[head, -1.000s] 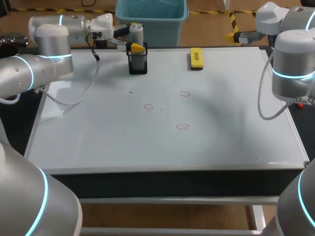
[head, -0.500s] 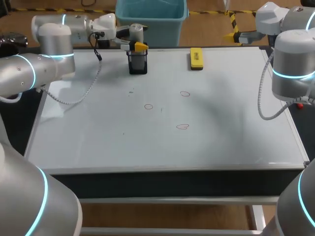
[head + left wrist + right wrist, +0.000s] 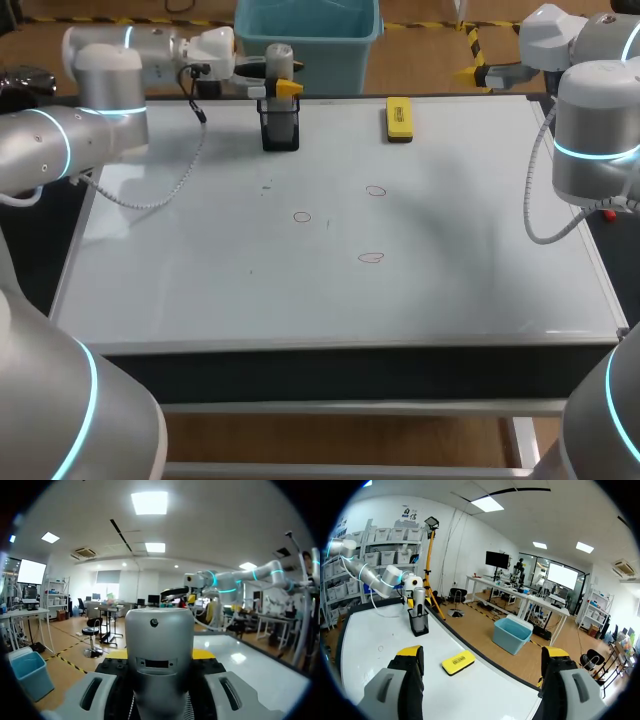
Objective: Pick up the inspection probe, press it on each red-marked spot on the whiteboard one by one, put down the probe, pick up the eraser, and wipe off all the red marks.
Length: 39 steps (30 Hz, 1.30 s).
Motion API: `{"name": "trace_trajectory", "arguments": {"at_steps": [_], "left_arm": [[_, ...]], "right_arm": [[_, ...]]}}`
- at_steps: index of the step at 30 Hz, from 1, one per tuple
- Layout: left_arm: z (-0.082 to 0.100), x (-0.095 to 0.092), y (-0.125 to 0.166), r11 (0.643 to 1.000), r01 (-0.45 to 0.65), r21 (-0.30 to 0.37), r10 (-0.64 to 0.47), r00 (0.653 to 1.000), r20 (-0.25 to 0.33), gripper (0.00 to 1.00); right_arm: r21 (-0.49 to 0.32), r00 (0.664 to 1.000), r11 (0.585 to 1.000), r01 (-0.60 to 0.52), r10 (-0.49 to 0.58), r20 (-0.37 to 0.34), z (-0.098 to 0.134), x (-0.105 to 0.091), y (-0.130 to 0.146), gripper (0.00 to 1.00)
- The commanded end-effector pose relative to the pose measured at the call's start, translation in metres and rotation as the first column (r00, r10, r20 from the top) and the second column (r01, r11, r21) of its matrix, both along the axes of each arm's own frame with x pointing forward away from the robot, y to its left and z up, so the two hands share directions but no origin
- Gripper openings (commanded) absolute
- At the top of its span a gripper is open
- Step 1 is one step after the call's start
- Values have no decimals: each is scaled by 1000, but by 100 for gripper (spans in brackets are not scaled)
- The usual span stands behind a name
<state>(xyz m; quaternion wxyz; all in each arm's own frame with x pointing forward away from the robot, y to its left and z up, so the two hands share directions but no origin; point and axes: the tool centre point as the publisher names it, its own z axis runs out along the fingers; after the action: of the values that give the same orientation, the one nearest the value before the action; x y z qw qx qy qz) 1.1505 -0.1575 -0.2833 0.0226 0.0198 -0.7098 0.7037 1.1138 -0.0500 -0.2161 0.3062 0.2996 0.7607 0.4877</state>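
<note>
Looking first at the head view, the left gripper [image 3: 280, 88] has stayed at the same height compared with a second ago, and the inspection probe [image 3: 279, 58] has not been lifted; its lower part is not yet clear of the black holder [image 3: 281, 128] at the far edge of the whiteboard [image 3: 200, 290]; I judge that the pulling out has not started; the three red marks [image 3: 375, 190], [image 3: 302, 216], [image 3: 371, 257] lie near the middle of the board, well apart from the probe, and none looks wiped; the yellow eraser [image 3: 399, 118] lies beside the holder, not moved; the right arm has kept its place at the right side. Passing to the left wrist view, the grey body of the inspection probe [image 3: 159, 630] stands upright between the fingers of the left gripper [image 3: 161, 654] and fills the gap; the yellow tips show only as thin strips at both its sides, so the claw seems closed around the probe. Passing to the right wrist view, the right gripper [image 3: 481, 655] is wide open and holds nothing; ahead of it lies the eraser [image 3: 457, 662], and further away the inspection probe [image 3: 419, 597] stands in the holder [image 3: 419, 622]. So the first step is under way; the pressing on each mark, the putting down and the wiping are all still to do.
</note>
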Motion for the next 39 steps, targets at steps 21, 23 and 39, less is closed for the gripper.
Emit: {"name": "trace_trajectory", "arguments": {"at_steps": [21,23,39], "left_arm": [[64,-12,8,1000,-21,-15,22,999,39,0],[73,-13,10,999,-22,-30,24,999,47,0],[122,-32,29,996,-90,-22,91,995,50,0]], "right_arm": [[0,1000,1000,0,0,0,0,0,0,100],[0,1000,1000,0,0,0,0,0,0,100],[0,1000,1000,0,0,0,0,0,0,100]]}}
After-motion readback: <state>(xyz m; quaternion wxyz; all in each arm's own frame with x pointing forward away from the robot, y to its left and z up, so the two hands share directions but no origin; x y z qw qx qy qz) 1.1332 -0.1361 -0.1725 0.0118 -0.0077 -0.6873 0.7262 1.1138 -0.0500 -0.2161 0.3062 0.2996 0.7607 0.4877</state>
